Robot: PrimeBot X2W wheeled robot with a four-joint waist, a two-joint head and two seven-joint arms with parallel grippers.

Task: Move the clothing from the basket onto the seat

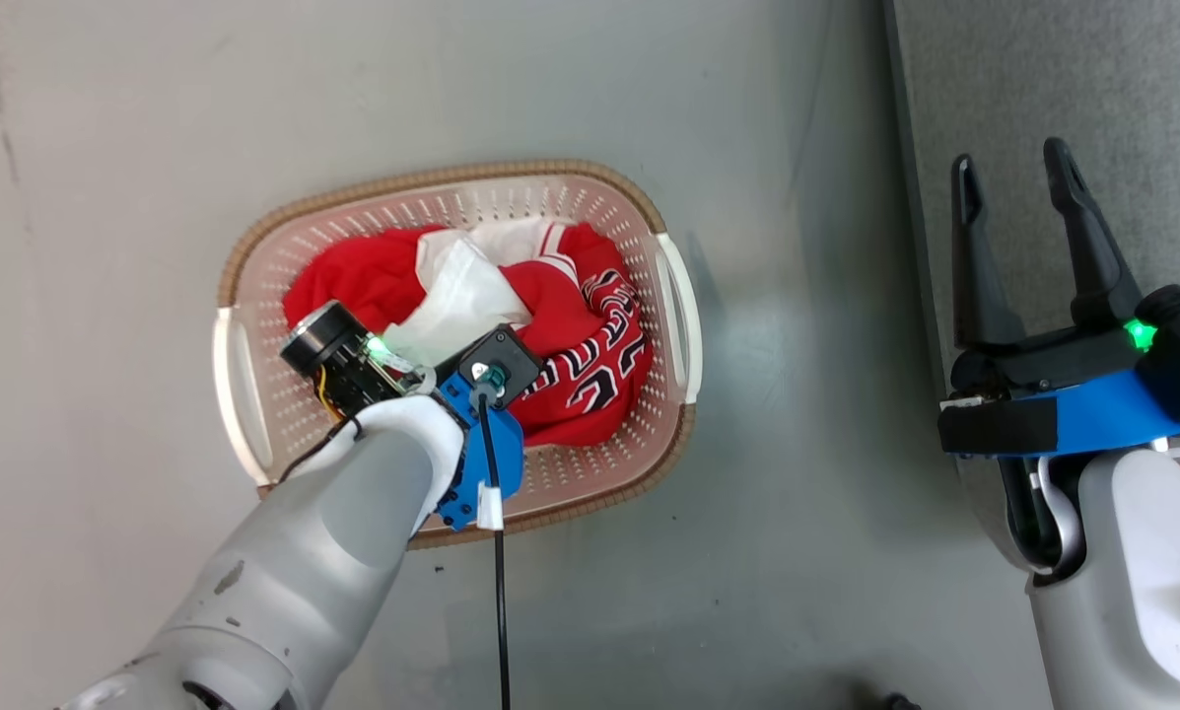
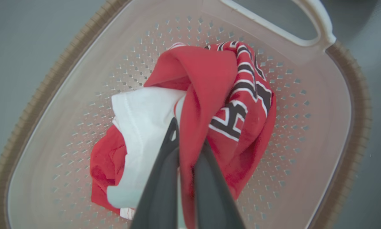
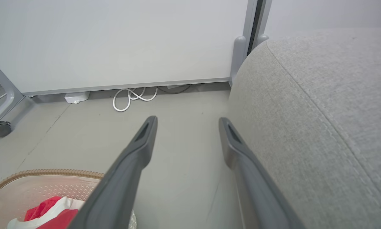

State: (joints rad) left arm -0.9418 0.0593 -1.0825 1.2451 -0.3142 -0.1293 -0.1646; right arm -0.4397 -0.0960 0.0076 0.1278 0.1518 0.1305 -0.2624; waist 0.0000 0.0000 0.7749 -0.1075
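The left end effector [image 2: 190,133] clamps a bunched central fold of the clothing [image 2: 206,82] (soft, light, likely to drape) in the basket [image 2: 305,127] below it, while the right end effector [image 1: 1018,187] stands apart, empty.

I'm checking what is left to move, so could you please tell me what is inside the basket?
Inside the basket lies a crumpled heap of red clothing with white lining; the left pincer is shut on a red fold. Whatever lies beneath the heap is covered.
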